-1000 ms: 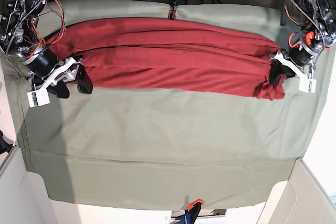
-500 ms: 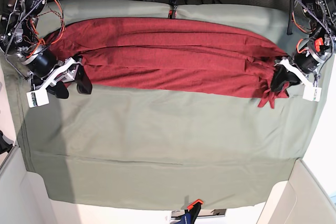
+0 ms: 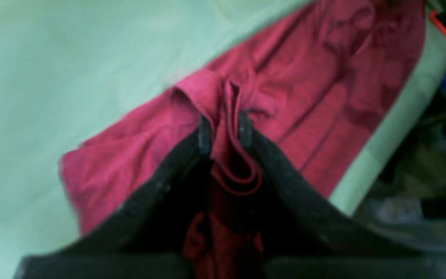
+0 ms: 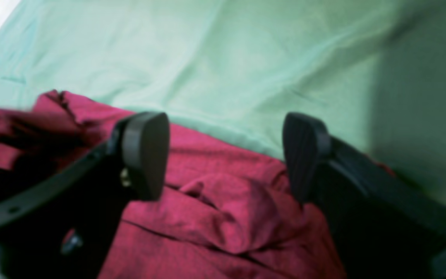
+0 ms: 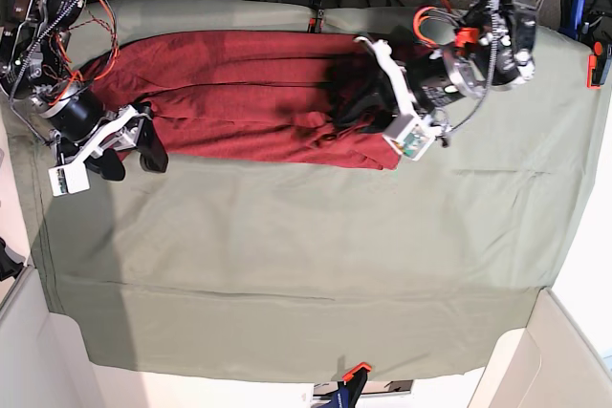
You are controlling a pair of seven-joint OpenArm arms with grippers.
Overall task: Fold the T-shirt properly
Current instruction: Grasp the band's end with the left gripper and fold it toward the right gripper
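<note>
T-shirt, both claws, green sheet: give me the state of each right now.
T-shirt: folded into a long band, one end gripped and doubled back over itself.
Left claw: shut on the T-shirt.
Right claw: open, over the T-shirt's other end.
Green sheet: spread flat, slightly creased.

No text, label, brand, number or sign can be read in any view; the T-shirt (image 5: 249,93) is plain, and the wrist views are too blurred for lettering.
</note>
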